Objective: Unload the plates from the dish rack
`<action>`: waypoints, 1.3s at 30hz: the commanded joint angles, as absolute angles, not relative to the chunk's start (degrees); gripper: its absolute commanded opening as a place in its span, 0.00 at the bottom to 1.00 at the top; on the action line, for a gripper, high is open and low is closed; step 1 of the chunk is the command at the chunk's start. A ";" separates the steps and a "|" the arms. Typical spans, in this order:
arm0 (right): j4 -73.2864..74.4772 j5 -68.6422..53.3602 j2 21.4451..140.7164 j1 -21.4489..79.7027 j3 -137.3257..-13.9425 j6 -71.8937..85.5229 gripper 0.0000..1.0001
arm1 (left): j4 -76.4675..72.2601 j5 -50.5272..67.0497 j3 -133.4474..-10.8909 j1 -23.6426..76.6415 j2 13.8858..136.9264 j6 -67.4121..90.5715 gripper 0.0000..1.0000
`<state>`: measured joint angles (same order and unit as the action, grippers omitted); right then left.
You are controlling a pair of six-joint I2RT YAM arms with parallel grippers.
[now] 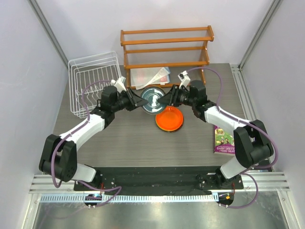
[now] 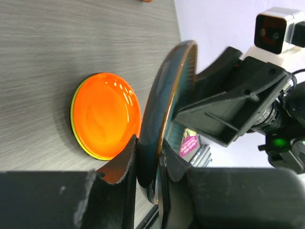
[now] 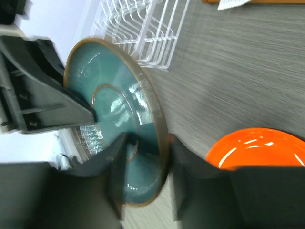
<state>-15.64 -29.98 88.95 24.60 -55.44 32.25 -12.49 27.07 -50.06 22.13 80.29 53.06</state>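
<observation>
The dark teal plate (image 1: 153, 99) is held on edge above the table between both arms. My left gripper (image 1: 142, 103) is shut on its rim, shown close in the left wrist view (image 2: 150, 145) with the plate (image 2: 159, 109) pinched between the pads. My right gripper (image 1: 167, 98) is open, with its jaws either side of the plate's opposite edge (image 3: 145, 143); the plate's face (image 3: 114, 81) fills that view. The orange plate (image 1: 169, 118) lies flat on the table on a lime green plate whose rim (image 2: 73, 112) shows beneath. The white wire dish rack (image 1: 95, 81) holds no plates. The dark red plate is not visible.
An orange wooden three-tier shelf (image 1: 167, 47) stands at the back, with clear plastic packets (image 1: 150, 75) in front of it. A book (image 1: 224, 140) lies at the right by my right arm. The rack's corner also shows in the right wrist view (image 3: 143, 28).
</observation>
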 commanded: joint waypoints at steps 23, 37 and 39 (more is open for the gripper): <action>-5.29 -20.92 74.09 15.12 -45.97 28.30 0.01 | 10.71 -1.47 -57.48 22.76 70.24 30.69 1.00; -6.85 -24.17 80.59 14.59 -46.23 29.35 0.01 | 13.01 -20.56 -51.85 22.85 59.68 27.16 0.99; -7.56 -24.43 82.61 14.68 -46.49 29.88 0.01 | 13.45 -21.00 -51.86 22.76 59.59 26.89 1.00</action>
